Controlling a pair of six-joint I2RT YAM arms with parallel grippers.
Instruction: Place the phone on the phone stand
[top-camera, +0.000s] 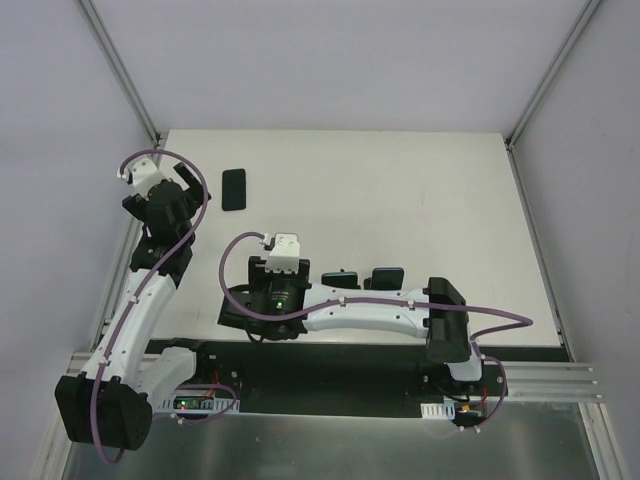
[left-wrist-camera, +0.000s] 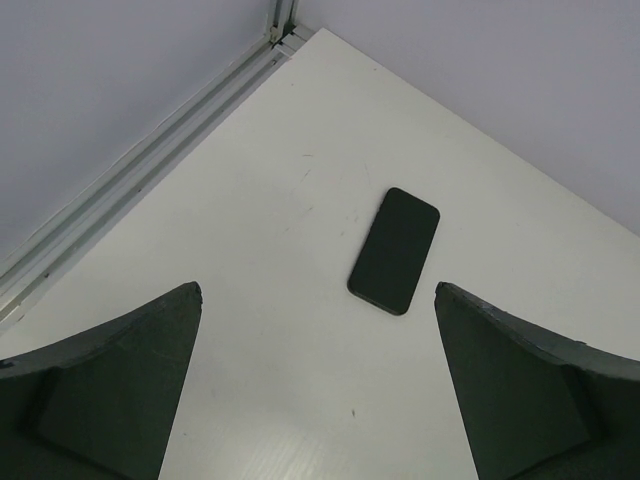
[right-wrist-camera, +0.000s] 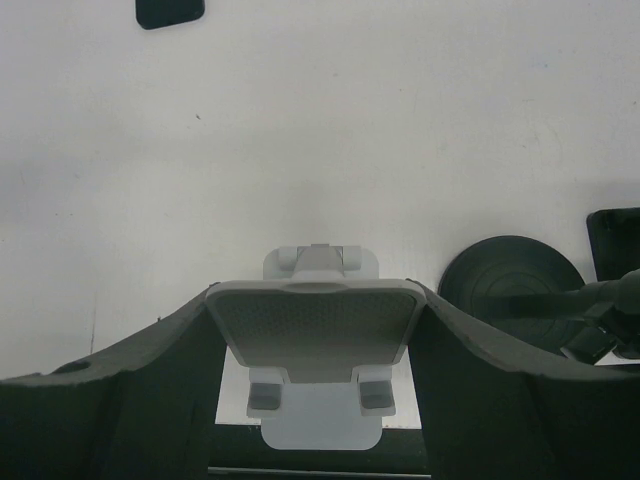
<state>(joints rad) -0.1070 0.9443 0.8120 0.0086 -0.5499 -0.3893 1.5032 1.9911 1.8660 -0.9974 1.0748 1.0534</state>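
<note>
The black phone (top-camera: 233, 189) lies flat on the white table (top-camera: 400, 190) at the far left; it also shows in the left wrist view (left-wrist-camera: 395, 250). My left gripper (top-camera: 165, 190) hovers just left of it, open and empty (left-wrist-camera: 318, 290), with the phone ahead between the finger tips. My right gripper (top-camera: 262, 312) reaches across to the table's near edge. In the right wrist view it (right-wrist-camera: 312, 300) is shut on the grey-white phone stand (right-wrist-camera: 312, 325), with both fingers against the sides of the stand's back plate. In the top view the stand is hidden under the gripper.
Two black objects (top-camera: 340, 277) (top-camera: 385, 277) sit beside the right forearm. A black round disc (right-wrist-camera: 510, 275) lies right of the stand. Aluminium frame posts (top-camera: 120, 70) and grey walls close in the table. The table's near edge (right-wrist-camera: 300, 425) runs under the stand's base.
</note>
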